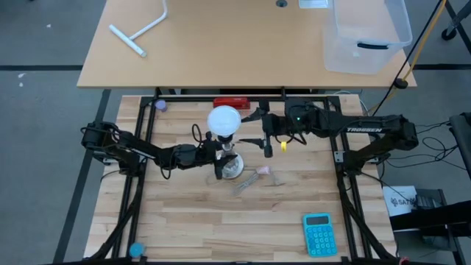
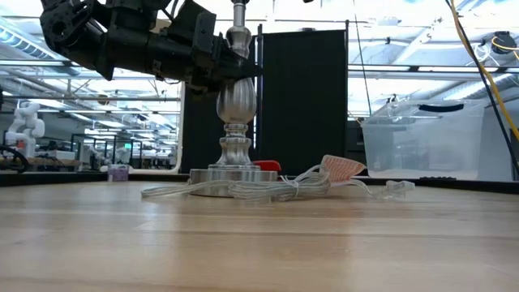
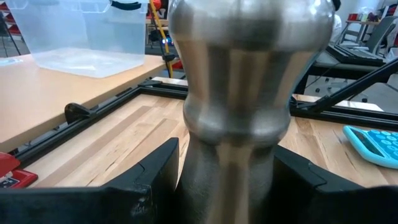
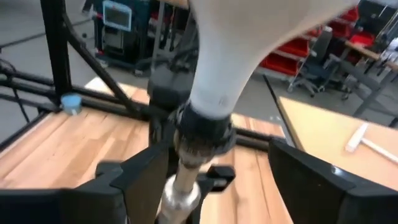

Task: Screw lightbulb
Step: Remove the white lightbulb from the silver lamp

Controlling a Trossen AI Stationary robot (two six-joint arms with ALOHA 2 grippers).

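Observation:
The white lightbulb (image 1: 224, 121) sits upright on top of the lamp stand, its neck (image 4: 224, 68) in the black socket (image 4: 205, 127). The stand's round silver foot (image 2: 231, 174) rests on the table. My left gripper (image 1: 218, 153) reaches in from the table's left and is shut on the stand's silver stem (image 3: 236, 124). My right gripper (image 1: 266, 143) hovers open just right of the bulb. In its wrist view its fingers (image 4: 140, 177) stand wide on either side of the socket, apart from bulb and stand. My left gripper pinches the lamp stand's silver stem (image 3: 193, 180) between its two fingers (image 3: 155, 183), one on each side, well above the foot. The fingers come in level from the table's left, across the stem. The stand is upright, its foot on the table.
The lamp's clear cord (image 2: 268, 188) lies coiled by the foot, with a small clear-pink piece (image 1: 263, 171) beside it. A teal calculator (image 1: 319, 234) lies at the near right. A red object (image 1: 232, 103) sits at the far edge. Beyond are a clear bin (image 1: 366, 33) and a white pipe (image 1: 140, 33).

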